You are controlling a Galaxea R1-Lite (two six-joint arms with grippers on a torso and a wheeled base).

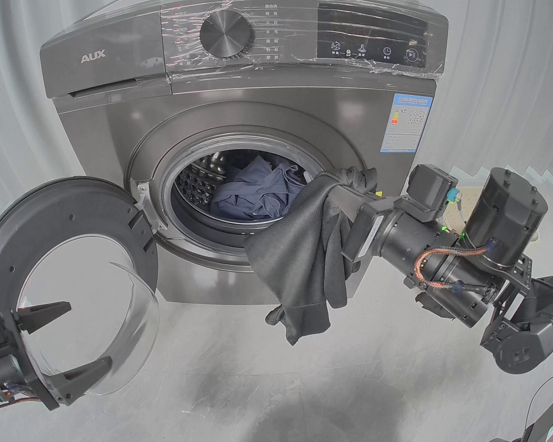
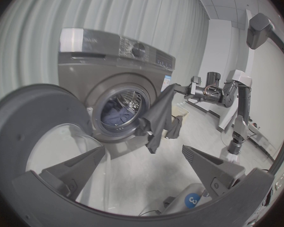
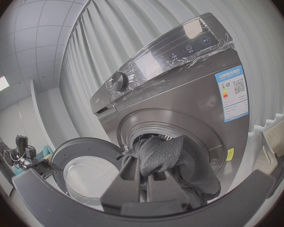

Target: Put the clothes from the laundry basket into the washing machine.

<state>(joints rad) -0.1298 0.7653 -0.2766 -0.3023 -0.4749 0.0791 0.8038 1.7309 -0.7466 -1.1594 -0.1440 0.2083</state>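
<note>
Before a pale pleated curtain (image 1: 522,62), the washing machine (image 1: 239,112) is standing with its round door (image 1: 61,234) swung open to its left. Below that door the left tool (image 1: 87,335) is hanging low, jaws spread wide and holding nothing, well apart from the drum mouth. Blue clothes (image 1: 258,191) are lying inside the drum. At the mouth's right edge a dark garment (image 1: 301,259) is draping straight down over the machine's lower front, with the right tool (image 1: 341,196) clamping its top level with the opening. That arm is stretching in almost level from the machine's right, so the mouth is lying just left of and beyond its tool. This looks like the nearer arm for the feed. The laundry basket (image 1: 467,207) is sitting to the machine's right.
</note>
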